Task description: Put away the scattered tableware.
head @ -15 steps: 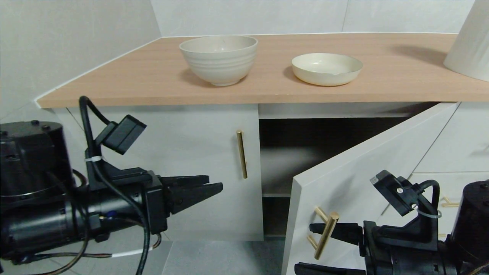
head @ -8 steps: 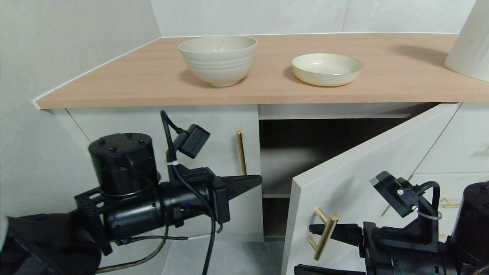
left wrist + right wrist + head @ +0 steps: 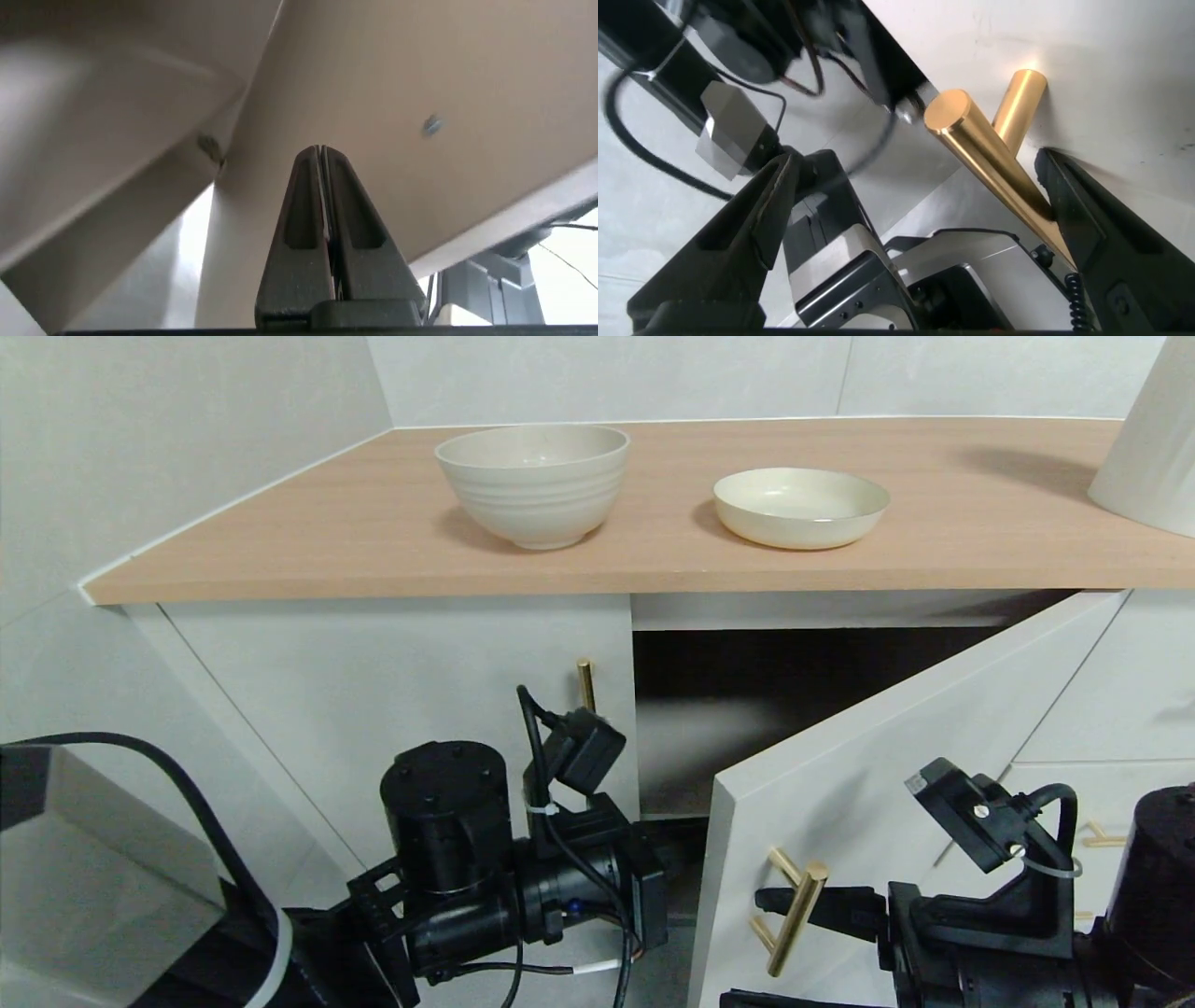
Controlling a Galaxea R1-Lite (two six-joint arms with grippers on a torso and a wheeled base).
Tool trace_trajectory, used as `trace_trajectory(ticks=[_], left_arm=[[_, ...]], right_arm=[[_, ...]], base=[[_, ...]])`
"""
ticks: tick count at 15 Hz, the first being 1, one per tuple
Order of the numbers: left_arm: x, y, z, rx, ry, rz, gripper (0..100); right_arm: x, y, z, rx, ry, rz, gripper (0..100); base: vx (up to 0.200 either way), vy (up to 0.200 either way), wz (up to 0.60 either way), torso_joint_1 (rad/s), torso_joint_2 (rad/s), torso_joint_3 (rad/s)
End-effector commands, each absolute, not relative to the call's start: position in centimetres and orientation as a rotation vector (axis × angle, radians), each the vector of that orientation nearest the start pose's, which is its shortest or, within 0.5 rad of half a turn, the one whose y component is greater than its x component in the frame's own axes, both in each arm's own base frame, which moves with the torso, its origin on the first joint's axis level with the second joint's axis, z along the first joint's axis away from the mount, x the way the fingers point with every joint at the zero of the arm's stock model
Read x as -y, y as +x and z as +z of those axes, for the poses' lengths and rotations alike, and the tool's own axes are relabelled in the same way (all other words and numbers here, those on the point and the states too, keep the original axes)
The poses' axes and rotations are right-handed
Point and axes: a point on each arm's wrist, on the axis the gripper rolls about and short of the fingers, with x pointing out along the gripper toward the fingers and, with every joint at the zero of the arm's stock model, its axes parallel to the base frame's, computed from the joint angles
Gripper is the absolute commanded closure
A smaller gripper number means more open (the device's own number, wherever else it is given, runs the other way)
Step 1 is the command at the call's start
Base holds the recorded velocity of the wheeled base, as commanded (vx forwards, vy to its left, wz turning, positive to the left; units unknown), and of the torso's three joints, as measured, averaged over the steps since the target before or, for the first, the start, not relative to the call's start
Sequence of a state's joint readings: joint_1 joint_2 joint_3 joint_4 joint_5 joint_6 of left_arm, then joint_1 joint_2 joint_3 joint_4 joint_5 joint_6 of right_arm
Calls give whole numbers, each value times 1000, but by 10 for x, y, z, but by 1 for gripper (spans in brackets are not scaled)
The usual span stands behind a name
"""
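Wooden tabletop (image 3: pixel 327 541) against white tiled walls, white cabinets beneath. On it, well apart: deep ribbed cream bowl (image 3: pixel 532 481) toward the left, shallow cream dish (image 3: pixel 800 504) toward the right. Below the dish, cabinet door (image 3: pixel 887 737) swung open. Right claw (image 3: pixel 915 168) released, spread wide with one finger either side of that door's brass handle (image 3: pixel 990 161). Left claw (image 3: pixel 320 159) clenched on nothing, low beside the open door's edge.
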State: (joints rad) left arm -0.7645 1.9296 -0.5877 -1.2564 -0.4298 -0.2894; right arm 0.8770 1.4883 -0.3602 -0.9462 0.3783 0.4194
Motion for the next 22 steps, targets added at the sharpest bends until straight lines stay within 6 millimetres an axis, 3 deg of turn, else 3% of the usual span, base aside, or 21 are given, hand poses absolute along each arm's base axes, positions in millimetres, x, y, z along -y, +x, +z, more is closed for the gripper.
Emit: trace_trajectory(ticks=[1,6,11,14,17,22], left_arm=[[238,221,105,-305,-230,-1191,100],[251,215,99,-245,-240,-1211,100],[249,213,107,-220,-246,-1207,100],[248,212,108,-219,-248,-1202,100],[248,211,110,-214,-249,-1205,100],[254,209,117,-206,-250,-1225,100]], right_arm=[[-173,134,153,-457,310,1183,0],[-166,142,152,-422,281,1134,0],[-152,158,154,-375,267,1033,0],[-140,163,152,-303,155,990,0],[-129,155,149,-237,1,879,0],[-112,127,159,-175,5,811,0]], base=[[0,0,0,0,0,0],[0,0,0,0,0,0],[0,0,0,0,0,0],[0,0,0,0,0,0],[0,0,0,0,0,0],[0,0,0,0,0,0]])
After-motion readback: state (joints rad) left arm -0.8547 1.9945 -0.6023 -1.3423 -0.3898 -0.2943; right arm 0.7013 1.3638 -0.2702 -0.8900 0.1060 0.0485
